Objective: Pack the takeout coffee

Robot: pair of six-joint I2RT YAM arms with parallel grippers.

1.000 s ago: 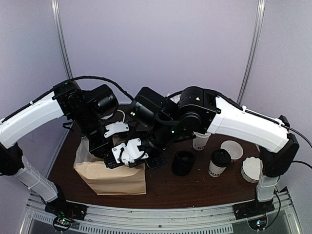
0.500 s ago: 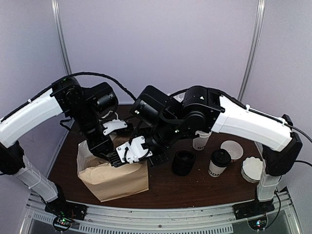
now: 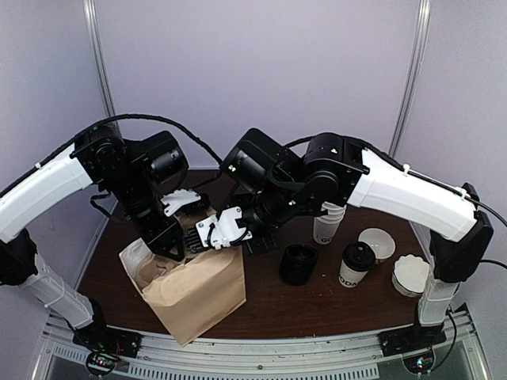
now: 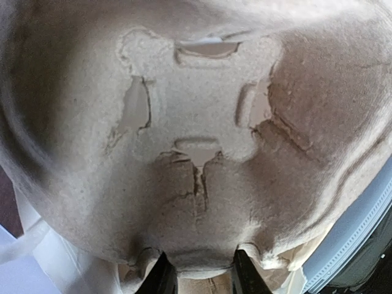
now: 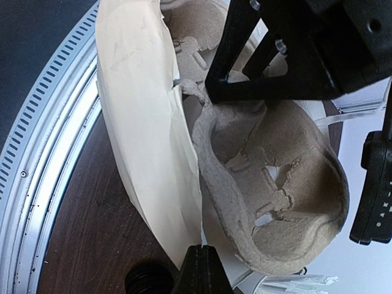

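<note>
Coffee at 4 o'clock: likely light, crushable; grip mid-wall. The left jaws pinch carrier; right jaws closed on bag.

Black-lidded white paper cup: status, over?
Left gripper shut on moulded pulp cup carrier. Right gripper pinching brown paper bag rim. Black-lidded white paper cup on table, untouched.
</note>
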